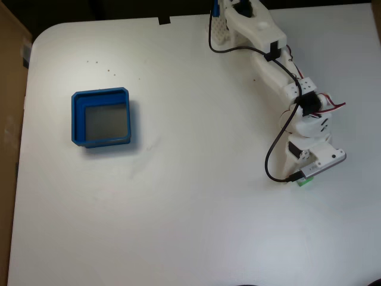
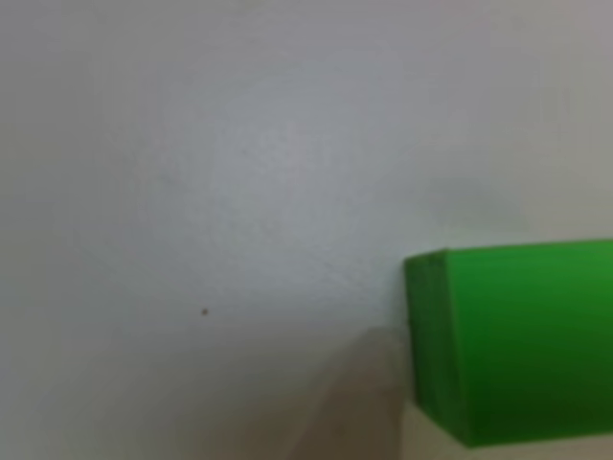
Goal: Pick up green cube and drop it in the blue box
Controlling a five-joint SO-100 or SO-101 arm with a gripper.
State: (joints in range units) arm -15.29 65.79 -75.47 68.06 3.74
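Observation:
In the fixed view the white arm reaches down at the right of the table. Its gripper [image 1: 306, 177] hangs right over the green cube [image 1: 305, 183], of which just a green sliver peeks out under the wrist. The other view is very close: the green cube [image 2: 517, 340] fills the lower right, resting on the white table. A blurred pale fingertip [image 2: 369, 388] lies just left of it. The jaws are hidden, so whether they are open or shut does not show. The blue box [image 1: 77, 119], with a grey floor, stands far off at the left, with nothing in it.
The white table [image 1: 190, 208] has rounded corners, and its left edge borders a brown board [image 1: 9, 119]. The arm's base [image 1: 229, 18] stands at the top edge. A black cable [image 1: 271, 152] loops beside the wrist. Open tabletop lies between the cube and the box.

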